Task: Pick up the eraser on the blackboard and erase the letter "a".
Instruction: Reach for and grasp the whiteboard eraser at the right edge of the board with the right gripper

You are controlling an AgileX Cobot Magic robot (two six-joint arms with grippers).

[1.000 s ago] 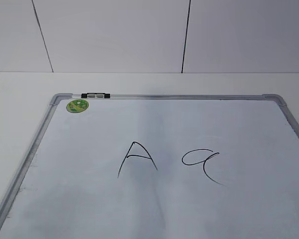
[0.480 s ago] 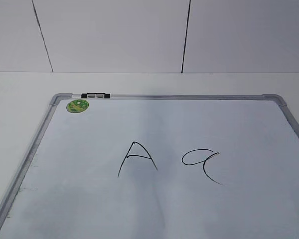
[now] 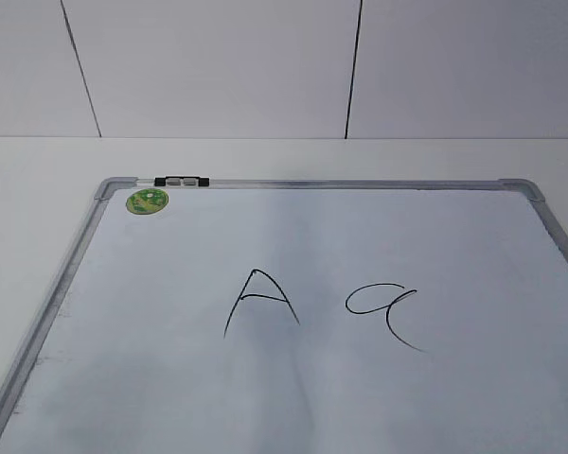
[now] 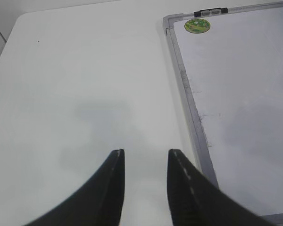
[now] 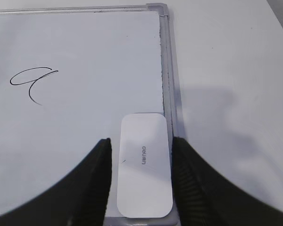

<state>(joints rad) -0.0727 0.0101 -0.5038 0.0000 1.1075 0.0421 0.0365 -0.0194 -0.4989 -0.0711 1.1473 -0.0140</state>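
Note:
The blackboard (image 3: 360,184) lies flat on the white table, with the cursive letter "a" (image 3: 383,310) right of its middle. In the right wrist view the white eraser (image 5: 145,165) lies on the board's near right corner, against the frame (image 5: 166,70), and the letter "a" (image 5: 32,82) is far to its left. My right gripper (image 5: 141,140) is open, held well above the table. My left gripper (image 4: 146,151) is open and empty over bare table, left of the board's frame (image 4: 188,94). Neither gripper shows in the exterior view.
A capital "A" (image 3: 258,301) is written left of the "a". A round green sticker (image 3: 147,200) and a small black-and-white clip (image 3: 181,180) sit at the board's far left corner. White table surrounds the board, and a panelled wall stands behind it.

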